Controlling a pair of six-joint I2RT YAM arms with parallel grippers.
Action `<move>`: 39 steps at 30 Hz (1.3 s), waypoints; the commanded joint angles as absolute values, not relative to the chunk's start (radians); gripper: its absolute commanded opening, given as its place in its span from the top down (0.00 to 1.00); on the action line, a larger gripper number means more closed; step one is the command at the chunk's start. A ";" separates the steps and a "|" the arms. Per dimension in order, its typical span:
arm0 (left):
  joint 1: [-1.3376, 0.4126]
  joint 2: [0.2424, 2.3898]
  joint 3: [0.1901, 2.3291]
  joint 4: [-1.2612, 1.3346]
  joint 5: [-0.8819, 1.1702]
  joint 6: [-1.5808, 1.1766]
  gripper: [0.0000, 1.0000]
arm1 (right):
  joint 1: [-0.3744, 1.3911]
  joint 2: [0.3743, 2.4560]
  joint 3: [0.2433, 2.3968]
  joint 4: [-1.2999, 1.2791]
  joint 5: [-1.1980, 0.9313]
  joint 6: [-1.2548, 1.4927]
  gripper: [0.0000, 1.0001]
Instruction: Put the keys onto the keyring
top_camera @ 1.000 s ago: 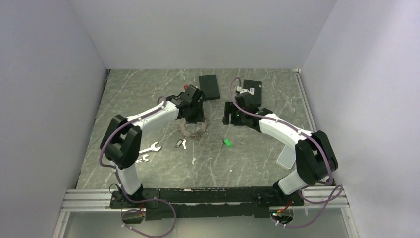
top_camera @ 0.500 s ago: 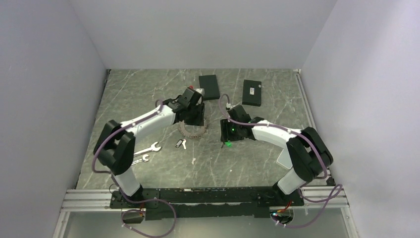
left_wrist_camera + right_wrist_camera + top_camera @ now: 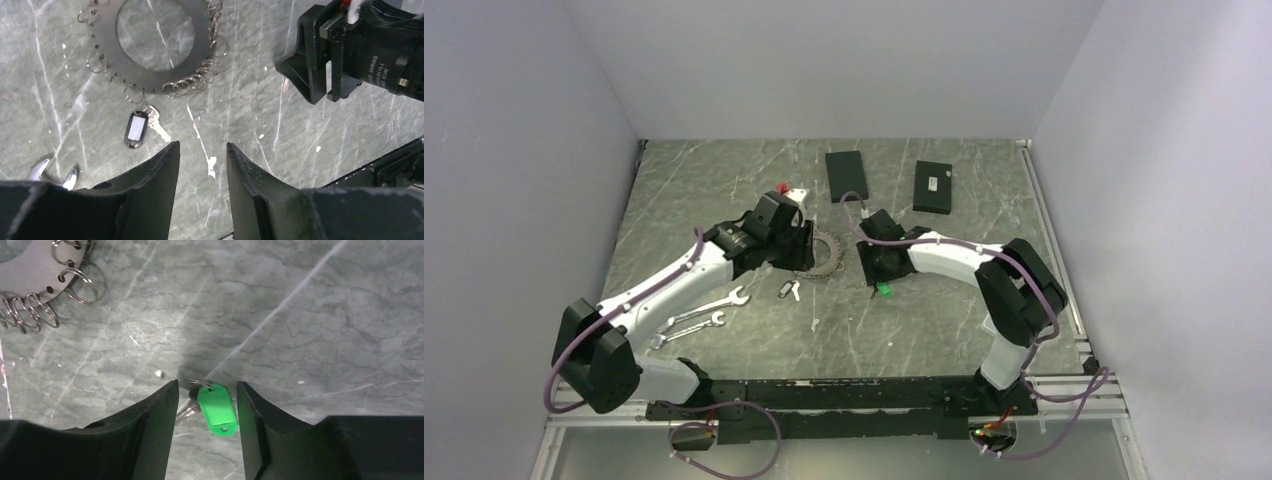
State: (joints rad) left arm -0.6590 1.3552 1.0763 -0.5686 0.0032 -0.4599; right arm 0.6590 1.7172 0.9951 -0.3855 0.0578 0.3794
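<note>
Centrally on the worktop (image 3: 724, 190) lies the keyring (image 3: 832, 258), with small split rings (image 3: 192, 82) strung along its rim. A black-tagged key (image 3: 136, 129) lies near its 7 o'clock and a green-tagged key (image 3: 216, 407) at its 4 o'clock. The right hand (image 3: 206, 390) straddles the green tag, jaws apart and gripping nothing. The left hand (image 3: 202, 152) hangs at the keyring's 9 o'clock, jaws narrowly parted and empty.
</note>
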 commanded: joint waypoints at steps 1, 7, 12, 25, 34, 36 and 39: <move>-0.664 1.275 1.044 -0.590 -0.032 -0.449 0.55 | 0.718 1.786 1.014 -0.489 0.148 0.376 0.55; -0.664 1.223 1.011 -0.598 -0.044 -0.456 0.55 | 0.719 1.801 0.979 -0.475 0.160 0.380 0.76; -0.664 1.206 0.992 -0.585 -0.034 -0.466 0.55 | 0.722 1.807 0.987 -0.464 0.160 0.377 0.98; -0.667 1.179 1.025 -0.641 -0.058 -0.467 0.54 | 0.733 1.692 1.075 -0.613 0.229 0.497 0.58; -0.666 1.156 1.144 -0.918 -0.209 -0.402 0.35 | 0.742 1.555 1.048 -0.771 0.340 0.747 0.41; -0.667 1.123 1.099 -0.911 -0.228 -0.396 0.35 | 0.742 1.553 1.044 -0.783 0.348 0.781 0.46; -0.669 1.099 1.070 -0.906 -0.208 -0.404 0.35 | 0.742 1.562 1.048 -0.794 0.340 0.845 0.53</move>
State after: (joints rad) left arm -0.6628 1.1412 1.0966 -0.8524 -0.1780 -0.4202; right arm 0.7364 1.5688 1.0397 -0.7353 0.3042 0.7231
